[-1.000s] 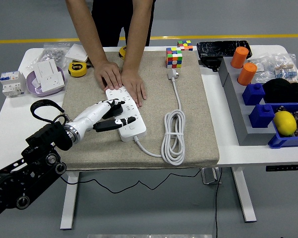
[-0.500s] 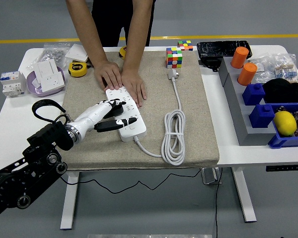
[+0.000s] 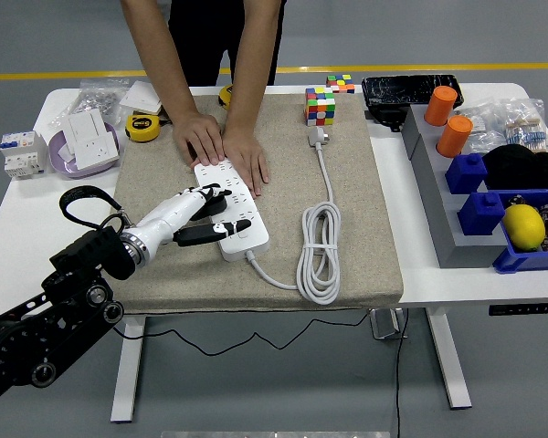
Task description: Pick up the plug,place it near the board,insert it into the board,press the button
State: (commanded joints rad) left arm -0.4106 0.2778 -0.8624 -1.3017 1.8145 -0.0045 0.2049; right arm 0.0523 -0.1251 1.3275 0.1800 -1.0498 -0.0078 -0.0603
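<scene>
A white power strip (image 3: 242,233) lies on the beige mat (image 3: 347,210), with its near end toward me. A black plug (image 3: 217,204) stands in the strip's middle sockets. My left hand (image 3: 212,215) reaches in from the lower left, its white fingers (image 3: 201,194) curled over the plug and the black thumb (image 3: 221,228) stretched along the strip's near end. A person at the far side presses both hands (image 3: 226,146) flat on the strip's far end. The strip's white cable (image 3: 318,246) lies coiled to the right.
A colourful cube (image 3: 321,105) stands at the mat's far edge beside the cable's own plug (image 3: 317,137). A tape measure (image 3: 142,127) and white sockets (image 3: 87,141) lie far left. Grey shelf (image 3: 429,182) with orange cylinders, blue bins and a lemon (image 3: 523,225) stands right.
My left arm has shifted slightly, and the fingers still sit over the plug. The person's hands and the strip have not moved.
</scene>
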